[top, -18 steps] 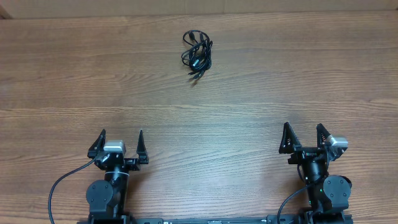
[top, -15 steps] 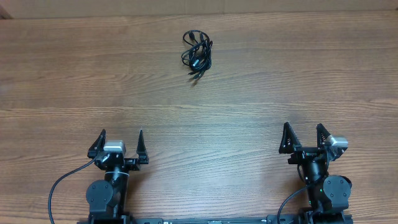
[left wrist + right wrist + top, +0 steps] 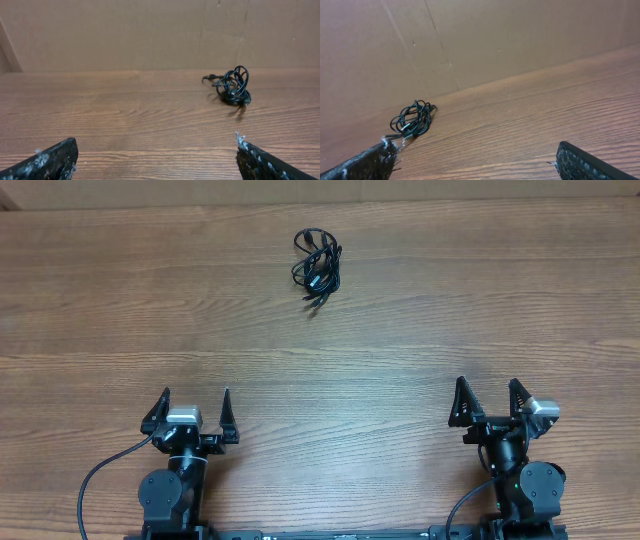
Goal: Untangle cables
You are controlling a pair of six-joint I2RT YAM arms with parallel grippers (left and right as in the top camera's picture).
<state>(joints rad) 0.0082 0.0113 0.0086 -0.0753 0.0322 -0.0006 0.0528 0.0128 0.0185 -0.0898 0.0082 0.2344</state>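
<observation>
Where the two arms are positioned at the near edge of the brown wood-grain tabletop (image 3: 450, 300), a small tangled knot of thin black cables (image 3: 316, 268) is seen lying near the far edge, roughly centred between them and well apart from both. The left tool (image 3: 195, 394) is held with its dark fingers spread wide and empty. The right tool (image 3: 488, 383) is likewise spread wide and empty. Plug ends are seen poking from the knot, with a brown cardboard wall (image 3: 150, 30) just behind.

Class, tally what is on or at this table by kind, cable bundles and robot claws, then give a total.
Cable bundle: 1 (separate cords cannot be counted)
Claws: 2, left claw and right claw
Total: 3
</observation>
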